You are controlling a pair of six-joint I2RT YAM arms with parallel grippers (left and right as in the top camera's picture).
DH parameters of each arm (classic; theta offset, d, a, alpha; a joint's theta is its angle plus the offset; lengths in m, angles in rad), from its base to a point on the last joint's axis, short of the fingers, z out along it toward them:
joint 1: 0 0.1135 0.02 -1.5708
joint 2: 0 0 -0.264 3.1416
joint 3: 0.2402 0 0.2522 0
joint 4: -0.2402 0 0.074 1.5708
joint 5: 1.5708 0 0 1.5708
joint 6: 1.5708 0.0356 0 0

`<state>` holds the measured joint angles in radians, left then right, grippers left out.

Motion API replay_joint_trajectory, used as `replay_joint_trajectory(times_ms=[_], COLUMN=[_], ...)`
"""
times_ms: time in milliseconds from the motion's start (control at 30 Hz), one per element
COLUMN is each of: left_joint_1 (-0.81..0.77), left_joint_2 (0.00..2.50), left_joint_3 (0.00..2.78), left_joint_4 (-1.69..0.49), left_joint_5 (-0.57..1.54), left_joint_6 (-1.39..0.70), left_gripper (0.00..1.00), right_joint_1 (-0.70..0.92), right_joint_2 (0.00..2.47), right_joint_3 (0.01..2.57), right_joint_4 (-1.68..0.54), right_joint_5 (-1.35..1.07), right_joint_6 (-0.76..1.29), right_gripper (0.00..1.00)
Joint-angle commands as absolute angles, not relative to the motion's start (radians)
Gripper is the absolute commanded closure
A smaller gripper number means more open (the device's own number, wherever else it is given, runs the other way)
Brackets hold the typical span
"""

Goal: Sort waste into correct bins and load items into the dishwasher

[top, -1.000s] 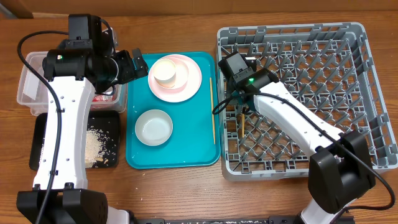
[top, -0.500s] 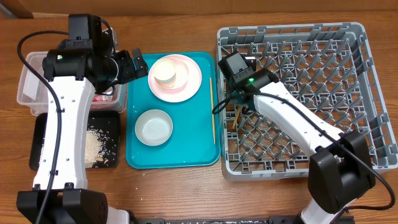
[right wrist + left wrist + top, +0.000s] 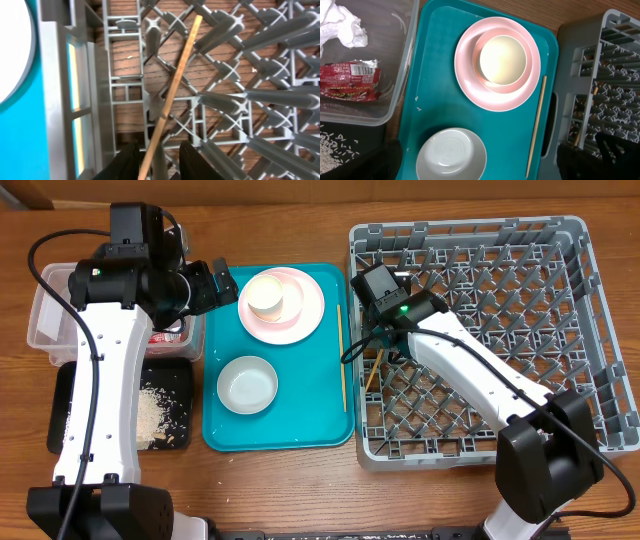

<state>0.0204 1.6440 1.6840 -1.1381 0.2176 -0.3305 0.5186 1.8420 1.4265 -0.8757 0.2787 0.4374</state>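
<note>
My right gripper (image 3: 160, 161) is low inside the grey dish rack (image 3: 480, 330), near its left wall. Its fingers are apart, and a wooden chopstick (image 3: 175, 90) lies slanted and loose between them on the rack grid. A second chopstick (image 3: 341, 355) lies on the teal tray's right edge. The pink plate (image 3: 310, 312) holds the pink bowl (image 3: 294, 296) with the cream cup (image 3: 266, 296) inside. The grey-green bowl (image 3: 247, 384) sits in front of it. My left gripper (image 3: 214, 280) is open and empty above the tray's left edge.
The clear tub (image 3: 45, 310) holds the white napkin (image 3: 342, 25) and the red wrapper (image 3: 350, 82). The black tray (image 3: 70, 415) holds rice scraps (image 3: 160, 415). The teal tray (image 3: 300, 415) lies between the bins and the rack.
The chopstick in the rack has turned from nearly front-to-back to slanted, its near end swung left. Both arms have barely moved.
</note>
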Motion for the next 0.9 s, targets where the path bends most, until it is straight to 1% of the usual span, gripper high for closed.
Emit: replay_joint_trajectory(times_ms=[0,33,67,100,233,367,667,867], left_joint_1=[0.019,0.019,0.018,0.018,0.019,0.019,0.019,0.019], left_joint_2=[1.65,1.65,1.65,1.65,1.65,1.65,1.65,1.65], left_joint_3=[1.697,1.697,1.697,1.697,1.697,1.697,1.697,1.697], left_joint_4=[-1.14,-1.141,-1.141,-1.141,-1.141,-1.141,-1.141,-1.141], left_joint_5=[0.226,0.226,0.226,0.226,0.226,0.226,0.226,0.226], left_joint_6=[-0.318,-0.318,-0.318,-0.318,-0.318,-0.318,-0.318,-0.318], left_gripper=[0.0,0.0,0.0,0.0,0.0,0.0,0.0,0.0], right_joint_1=[0.516,0.516,0.516,0.516,0.518,0.549,0.678,0.708], right_joint_2=[1.832,1.832,1.832,1.831,1.831,1.831,1.832,1.861], right_joint_3=[1.425,1.43,1.442,1.452,1.497,1.52,1.515,1.488], right_joint_4=[-0.852,-0.849,-0.85,-0.852,-0.887,-0.89,-0.788,-0.747], right_joint_5=[0.202,0.181,0.154,0.139,0.129,0.101,0.121,0.156], right_joint_6=[0.438,0.437,0.437,0.437,0.441,0.445,0.446,0.553], right_gripper=[0.71,0.68,0.62,0.6,0.53,0.52,0.52,0.52])
